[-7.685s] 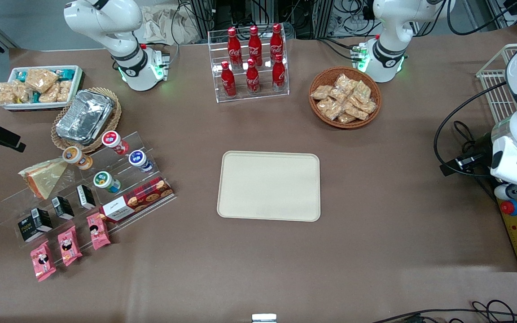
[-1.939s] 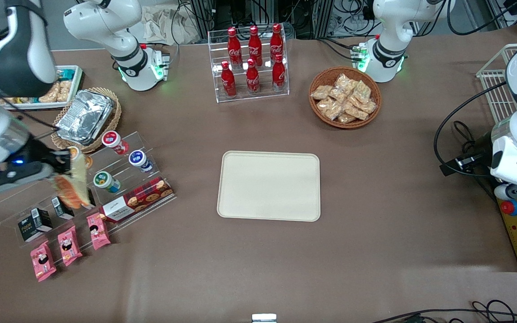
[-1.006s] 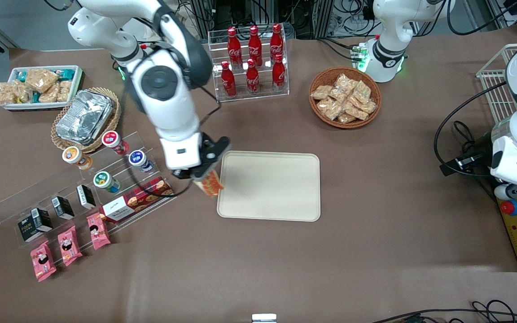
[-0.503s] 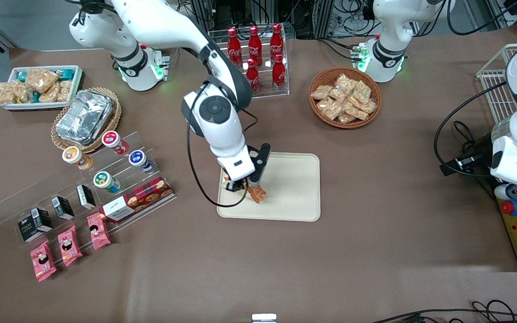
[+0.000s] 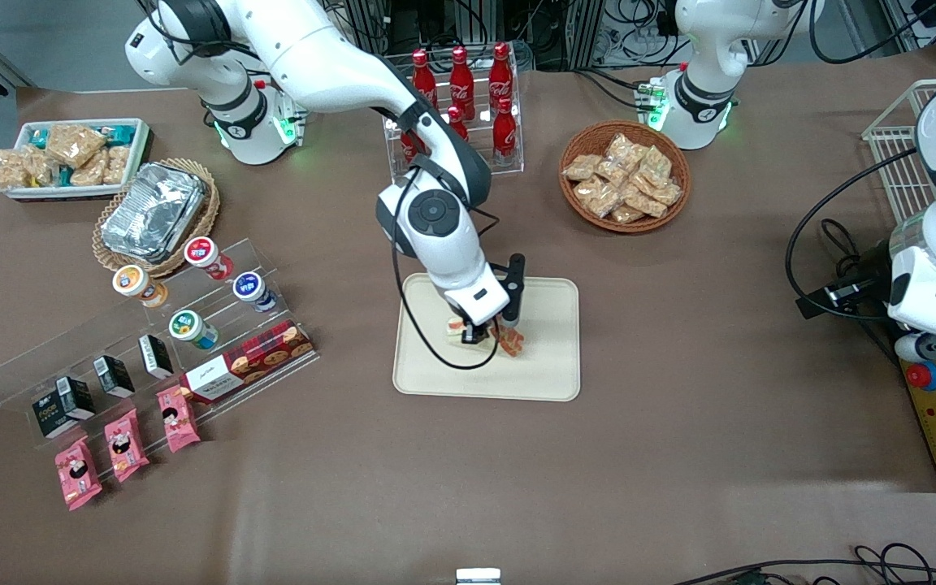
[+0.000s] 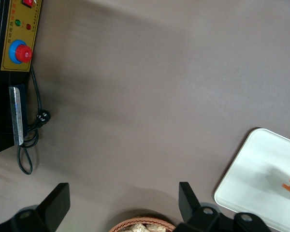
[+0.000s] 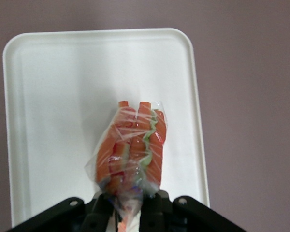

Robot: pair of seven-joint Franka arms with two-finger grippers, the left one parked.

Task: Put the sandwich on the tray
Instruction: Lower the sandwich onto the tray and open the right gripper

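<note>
Clearly, the sandwich (image 7: 133,150) was held clamped between the fingers of the gripper (image 5: 491,334), suspended over the middle of the tray (image 5: 549,378), its red-orange and green filling edge turned up, away from the tray surface.

my arm (image 5: 330,61) is glossy white with dark grey joint bands, a round grey cap, a looping black cable (image 5: 423,341), and black fingers (image 7: 104,215) below a white wrist block.
</note>
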